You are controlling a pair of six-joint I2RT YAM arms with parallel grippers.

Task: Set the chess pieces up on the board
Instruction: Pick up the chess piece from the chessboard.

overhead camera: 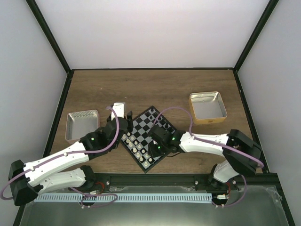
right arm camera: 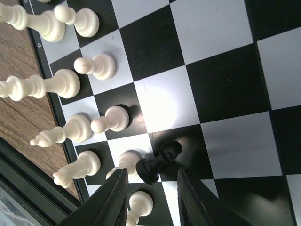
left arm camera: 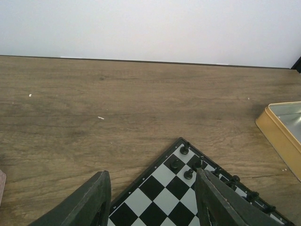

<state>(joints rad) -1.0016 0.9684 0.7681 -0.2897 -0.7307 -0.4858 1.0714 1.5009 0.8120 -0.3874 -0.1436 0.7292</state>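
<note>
While the left end effector [left arm camera: 150, 174] gapes, the right end effector [right arm camera: 152, 172] straddles, unclamped, a glossy black pawn [right arm camera: 158, 161].

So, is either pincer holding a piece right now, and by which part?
Nothing is held. The right pincer straddles the base of a black pawn, gaps showing either side. The left pincer is open and empty.
</note>
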